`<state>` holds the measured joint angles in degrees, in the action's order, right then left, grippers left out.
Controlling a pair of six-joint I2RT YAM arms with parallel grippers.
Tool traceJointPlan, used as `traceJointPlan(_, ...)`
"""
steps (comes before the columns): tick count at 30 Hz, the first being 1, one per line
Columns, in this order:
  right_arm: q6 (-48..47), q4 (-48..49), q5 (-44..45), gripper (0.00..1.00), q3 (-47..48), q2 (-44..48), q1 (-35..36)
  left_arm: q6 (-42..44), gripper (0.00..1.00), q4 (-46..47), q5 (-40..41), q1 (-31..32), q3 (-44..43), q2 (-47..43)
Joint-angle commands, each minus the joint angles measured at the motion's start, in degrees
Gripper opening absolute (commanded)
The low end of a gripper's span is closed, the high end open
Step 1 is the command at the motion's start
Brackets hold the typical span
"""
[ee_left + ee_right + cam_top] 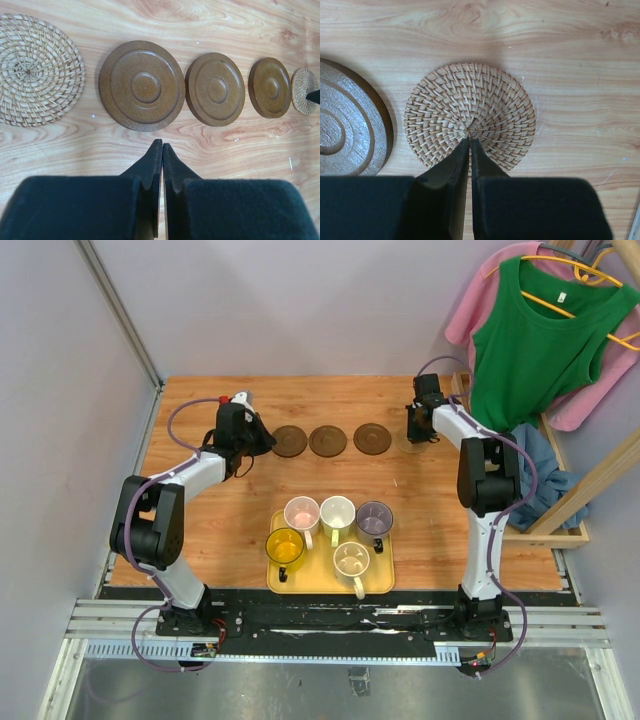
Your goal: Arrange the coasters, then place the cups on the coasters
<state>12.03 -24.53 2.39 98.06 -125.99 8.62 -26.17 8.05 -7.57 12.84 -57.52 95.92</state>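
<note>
While five cups [337, 512] stand upright on a yellow tray [315, 578] at the lower centre of the overhead frame, their visible handles turned toward the bottom edge, the coasters [216, 89] lie flat in a single line running left to right across the upper part of the bench [230, 530]. Three brown coasters [327, 441] fill the middle of that line, close together but not touching. A left woven coaster [37, 70] and a right woven coaster [470, 100] close its ends. The left arm reaches up and inward across the frame. Its left hand [162, 145] has its fingers pressed together on nothing, tips just below the nearest brown disc in the wrist view. The right arm stretches straight up the frame. The right hand [470, 141], likewise pressed together and holding nothing, has its tips over the middle of the right woven coaster, contact unclear. Bare wood lies between the line and the tray, and more behind the line up to the wall.
</note>
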Motion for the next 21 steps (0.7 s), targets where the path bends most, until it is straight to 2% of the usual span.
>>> traceJointPlan(1, 0.6, -2.1, -0.8, 0.07, -0.7, 0.6, -0.1, 0.8, 0.06, 0.6, 0.8, -0.2, -0.1, -1.4)
traceJointPlan(11, 0.7, -2.8, 0.0, 0.08, -1.6, 7.0, 0.0, 1.5, 0.06, 0.2, 0.7, -0.2, 0.6, -3.2)
traceJointPlan(21, 0.7, -2.4, -1.7, 0.08, -2.0, 8.8, 1.7, 2.3, 0.06, -0.5, 2.0, -0.5, 1.9, -5.7)
